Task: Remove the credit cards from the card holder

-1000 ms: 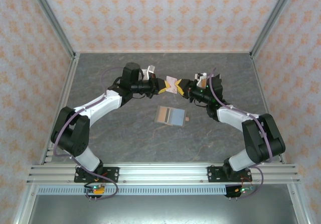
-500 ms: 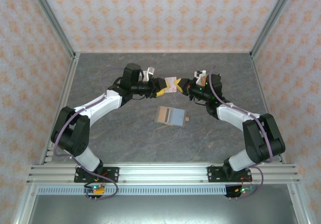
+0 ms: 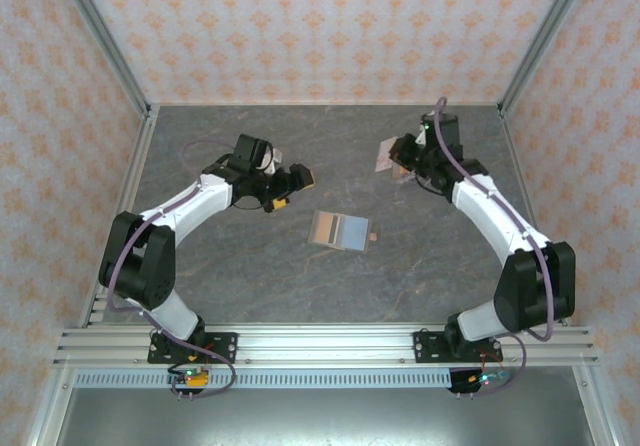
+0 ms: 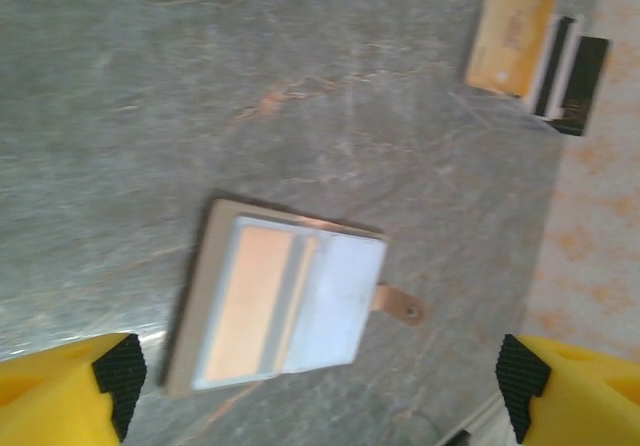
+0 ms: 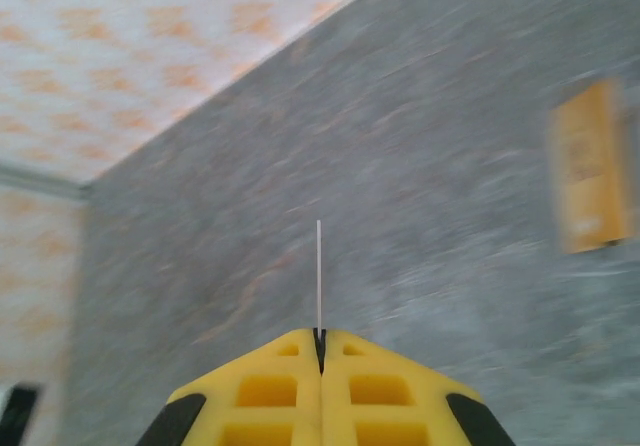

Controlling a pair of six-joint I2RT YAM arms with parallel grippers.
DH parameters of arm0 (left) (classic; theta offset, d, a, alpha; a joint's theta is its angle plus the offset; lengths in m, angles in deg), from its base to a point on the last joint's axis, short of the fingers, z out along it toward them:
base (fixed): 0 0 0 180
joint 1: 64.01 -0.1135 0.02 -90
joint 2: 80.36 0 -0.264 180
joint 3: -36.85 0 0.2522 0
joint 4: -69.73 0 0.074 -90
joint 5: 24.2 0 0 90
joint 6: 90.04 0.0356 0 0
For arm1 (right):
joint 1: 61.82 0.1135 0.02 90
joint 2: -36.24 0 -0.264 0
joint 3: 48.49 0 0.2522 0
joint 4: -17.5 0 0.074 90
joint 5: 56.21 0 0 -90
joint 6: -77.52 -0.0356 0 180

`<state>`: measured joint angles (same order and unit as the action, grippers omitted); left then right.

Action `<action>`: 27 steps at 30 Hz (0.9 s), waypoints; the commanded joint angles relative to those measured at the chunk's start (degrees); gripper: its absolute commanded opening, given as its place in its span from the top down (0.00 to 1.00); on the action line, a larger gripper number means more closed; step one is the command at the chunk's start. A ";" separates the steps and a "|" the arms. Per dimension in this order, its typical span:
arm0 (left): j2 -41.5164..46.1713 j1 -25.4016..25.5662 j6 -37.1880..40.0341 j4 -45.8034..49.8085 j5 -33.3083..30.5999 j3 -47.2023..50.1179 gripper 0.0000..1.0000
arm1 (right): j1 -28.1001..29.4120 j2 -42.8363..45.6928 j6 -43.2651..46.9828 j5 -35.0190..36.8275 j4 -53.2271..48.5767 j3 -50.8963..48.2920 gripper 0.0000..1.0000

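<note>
On the left, the left fingers (image 3: 290, 189) are hanging spread wide above the grey surface (image 3: 250, 266), gripping nothing. Just ahead of them, and framed between their two yellow tips in the left wrist view, the card holder (image 4: 285, 306) is lying flat and open on the surface. Its small tan tab (image 4: 400, 306) is pointing toward the right-hand tip. What looks like an orange-tinted card (image 4: 250, 311) is showing in the panel nearer the left-hand tip, so at least one card seems to be waiting inside. The grey-blue panel beside it is looking bare, though I cannot tell whether anything is tucked within.

Farther beyond these fingers, near the wall, an orange card (image 4: 508, 38) and a black-and-white striped card (image 4: 565, 71) are lying loose on the surface. They are side by side, touching or overlapping, and already out of the holder.

On the right, the right fingers (image 5: 320, 341) are pinched shut on a thin pale card (image 5: 319, 266). It is seen edge-on, sticking straight out from the tips, and is well apart from the card holder.

Judging from this, the task is well underway but not finished. Two cards are lying out and one is waiting in the right fingers to be set down. The orange one in the holder is yet to be pulled.
</note>
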<state>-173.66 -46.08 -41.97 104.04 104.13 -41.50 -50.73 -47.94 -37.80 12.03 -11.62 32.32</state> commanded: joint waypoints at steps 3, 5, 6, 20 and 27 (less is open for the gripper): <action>2.20 -0.89 6.41 6.29 -5.85 -1.23 0.00 | -5.59 -7.01 10.75 4.84 -11.25 7.56 1.00; 2.66 -0.89 7.03 6.72 -6.24 -1.10 0.00 | -7.05 -10.47 12.94 3.93 -13.39 10.92 1.00; 2.85 -0.84 7.29 6.93 -6.33 -1.06 0.00 | -7.50 -11.76 13.79 3.92 -14.37 12.48 1.00; 4.26 -0.86 8.56 8.23 -5.99 -0.31 0.00 | -10.86 -25.00 23.79 5.24 -21.79 24.65 1.00; 4.07 -0.85 8.45 8.45 -5.55 -0.08 0.00 | -11.02 -27.82 23.66 4.66 -21.27 26.20 1.00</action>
<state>-170.36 -46.67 -34.45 110.84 99.38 -41.48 -61.28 -74.46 -15.36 15.86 -31.44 56.17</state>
